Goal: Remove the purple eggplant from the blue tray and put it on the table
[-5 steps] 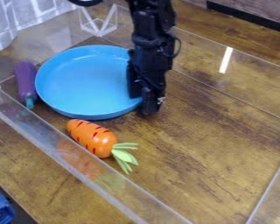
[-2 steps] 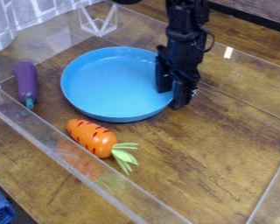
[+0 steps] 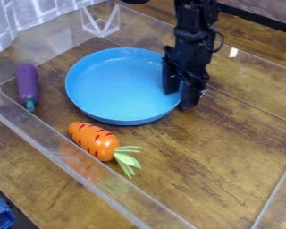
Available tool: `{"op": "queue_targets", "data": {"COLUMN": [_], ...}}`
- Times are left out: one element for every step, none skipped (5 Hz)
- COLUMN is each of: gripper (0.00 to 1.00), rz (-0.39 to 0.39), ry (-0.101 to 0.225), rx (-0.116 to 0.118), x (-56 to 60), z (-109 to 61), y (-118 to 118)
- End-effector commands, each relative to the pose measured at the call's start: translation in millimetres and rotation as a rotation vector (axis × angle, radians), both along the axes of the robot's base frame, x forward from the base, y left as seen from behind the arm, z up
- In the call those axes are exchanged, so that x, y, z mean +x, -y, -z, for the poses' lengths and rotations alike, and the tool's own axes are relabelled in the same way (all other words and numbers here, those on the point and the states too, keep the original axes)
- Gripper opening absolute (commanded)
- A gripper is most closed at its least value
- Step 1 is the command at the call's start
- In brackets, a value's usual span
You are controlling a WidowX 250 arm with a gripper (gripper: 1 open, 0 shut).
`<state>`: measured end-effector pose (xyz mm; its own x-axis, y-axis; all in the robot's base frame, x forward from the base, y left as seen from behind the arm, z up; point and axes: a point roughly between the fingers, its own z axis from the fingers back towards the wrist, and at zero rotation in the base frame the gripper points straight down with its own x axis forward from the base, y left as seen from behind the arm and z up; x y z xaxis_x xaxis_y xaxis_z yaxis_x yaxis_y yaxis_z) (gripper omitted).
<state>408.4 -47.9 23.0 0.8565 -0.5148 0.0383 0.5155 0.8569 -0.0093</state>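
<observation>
Dark brown glossy wood planks with visible grain. Bright light reflection [image 3: 232, 54] toward two o'clock. Clear acrylic wall [image 3: 74, 154] running from nine o'clock down to six. Another clear panel [image 3: 62, 18] standing at eleven o'clock.
</observation>
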Motion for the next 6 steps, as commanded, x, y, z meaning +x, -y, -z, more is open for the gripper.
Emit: {"op": "queue_targets", "data": {"gripper": [0.0, 0.0, 0.0, 0.0, 0.0, 0.0], "rz": [-0.009, -0.062, -0.071, -0.079, -0.083, -0.088], "ry": [-0.015, -0.026, -0.037, -0.045, -0.055, -0.064], "rx": [0.006, 0.01, 0.014, 0.021, 0.029, 0.038], "x": [0.3, 2.1, -4.7, -11.6, -14.7, -17.7], "z": [7.3, 11.0, 7.9, 3.4, 3.3, 3.6], "y": [16, 25, 30, 34, 36, 38]}}
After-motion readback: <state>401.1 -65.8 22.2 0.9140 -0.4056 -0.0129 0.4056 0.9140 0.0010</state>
